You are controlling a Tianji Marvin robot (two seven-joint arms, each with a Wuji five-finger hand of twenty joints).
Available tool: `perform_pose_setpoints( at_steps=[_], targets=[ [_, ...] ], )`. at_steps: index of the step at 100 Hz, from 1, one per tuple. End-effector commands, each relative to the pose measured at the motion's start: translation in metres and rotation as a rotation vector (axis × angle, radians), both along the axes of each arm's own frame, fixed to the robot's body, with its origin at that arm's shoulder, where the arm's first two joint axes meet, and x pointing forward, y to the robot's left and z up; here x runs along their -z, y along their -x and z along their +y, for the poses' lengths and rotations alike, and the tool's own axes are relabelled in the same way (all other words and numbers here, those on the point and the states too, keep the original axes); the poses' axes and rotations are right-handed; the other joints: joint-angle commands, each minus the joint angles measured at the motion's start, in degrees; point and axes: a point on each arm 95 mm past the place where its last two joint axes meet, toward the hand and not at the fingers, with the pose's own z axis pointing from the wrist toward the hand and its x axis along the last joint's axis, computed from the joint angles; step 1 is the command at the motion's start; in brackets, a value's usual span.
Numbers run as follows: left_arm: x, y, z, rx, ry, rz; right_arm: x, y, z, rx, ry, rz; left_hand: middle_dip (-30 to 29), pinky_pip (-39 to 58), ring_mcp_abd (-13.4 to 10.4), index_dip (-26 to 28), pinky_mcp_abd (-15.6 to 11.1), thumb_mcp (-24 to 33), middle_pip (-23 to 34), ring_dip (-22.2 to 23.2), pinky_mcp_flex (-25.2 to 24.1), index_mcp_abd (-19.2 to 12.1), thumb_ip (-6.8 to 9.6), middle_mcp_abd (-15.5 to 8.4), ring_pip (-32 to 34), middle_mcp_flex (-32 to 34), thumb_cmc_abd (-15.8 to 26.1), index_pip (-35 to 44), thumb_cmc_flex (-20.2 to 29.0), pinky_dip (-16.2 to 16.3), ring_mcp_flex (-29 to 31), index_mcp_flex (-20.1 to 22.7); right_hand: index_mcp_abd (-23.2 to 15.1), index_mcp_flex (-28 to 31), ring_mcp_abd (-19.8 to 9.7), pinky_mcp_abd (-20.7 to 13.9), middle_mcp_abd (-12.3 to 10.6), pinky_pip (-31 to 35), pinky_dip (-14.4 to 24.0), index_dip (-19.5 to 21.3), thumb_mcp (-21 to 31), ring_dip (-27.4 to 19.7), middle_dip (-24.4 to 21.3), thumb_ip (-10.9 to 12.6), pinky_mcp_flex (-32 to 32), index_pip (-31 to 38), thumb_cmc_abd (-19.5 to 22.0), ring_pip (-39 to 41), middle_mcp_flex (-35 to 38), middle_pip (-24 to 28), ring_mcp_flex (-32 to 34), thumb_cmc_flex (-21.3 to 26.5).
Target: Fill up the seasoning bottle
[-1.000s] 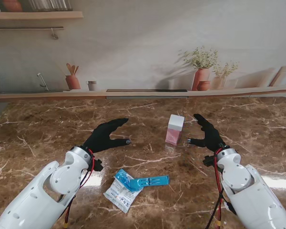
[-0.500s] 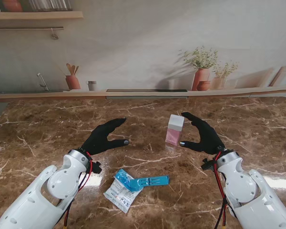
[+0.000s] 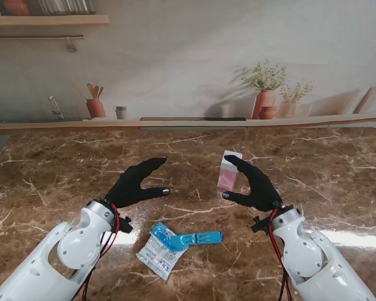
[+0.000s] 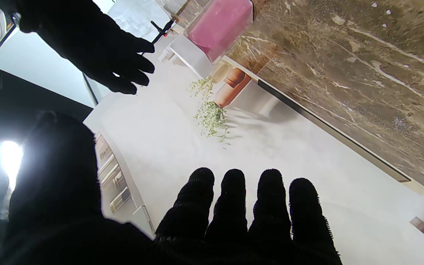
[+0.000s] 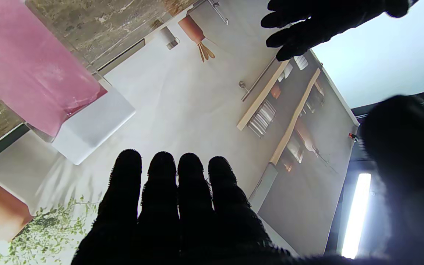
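The seasoning bottle (image 3: pixel 229 170) is a square clear container holding pink contents with a white lid, standing upright on the marble table (image 3: pixel 50 169). My right hand (image 3: pixel 254 184) is open, its fingers held above and in front of the bottle, without a visible grip. The right wrist view shows the bottle (image 5: pixel 31 73) close beside the fingers (image 5: pixel 171 191). My left hand (image 3: pixel 136 182) is open over the table, left of the bottle, holding nothing. A white seasoning packet (image 3: pixel 155 256) lies nearer to me with a blue clip (image 3: pixel 185 238) on it.
A wall ledge (image 3: pixel 188 122) runs along the table's far edge, with a printed kitchen backdrop behind it. The left wrist view shows the bottle (image 4: pixel 219 27) and my right hand (image 4: pixel 98 48) across from it.
My right hand has moved left toward the bottle, from beside it to partly in front of it. My left hand has shifted only slightly.
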Motion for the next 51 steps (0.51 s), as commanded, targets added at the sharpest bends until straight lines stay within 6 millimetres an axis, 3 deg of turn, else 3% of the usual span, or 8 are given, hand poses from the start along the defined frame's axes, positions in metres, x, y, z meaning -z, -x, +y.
perform_pose_setpoints(
  at_steps=[1,51],
  targets=[
    [-0.0001,0.0033,-0.0014,0.000,0.001,-0.001,0.0065,0.0027,0.0019,-0.002,-0.011,0.024,-0.9,1.3,-1.2,0.2,-2.3,-1.3,-1.1,-0.9,-0.3,0.0,2.22,-0.7,-0.7,-1.4,2.2,15.3,-0.4,-0.9,-2.3,0.8,-1.3,1.4,0.2,-0.8,-0.7,1.6,-1.7,0.5,0.4,-0.1,-0.4,3.3,0.0,0.4,-0.8,-0.1,0.5,0.2,1.0,-4.5],
    [0.0019,0.0130,0.0001,-0.008,-0.012,0.006,0.0076,0.0074,0.0048,-0.025,-0.017,0.018,-0.9,1.1,-1.3,0.7,-2.2,-2.1,-1.1,-0.9,-0.4,0.0,2.25,-0.6,-0.9,-1.1,2.5,15.4,0.3,-1.4,-2.2,1.2,-1.9,2.1,0.3,0.0,-0.9,2.7,-1.3,0.6,1.9,0.4,-0.1,3.7,0.7,0.5,-1.8,0.2,1.4,0.7,2.2,-3.6]
  ],
)
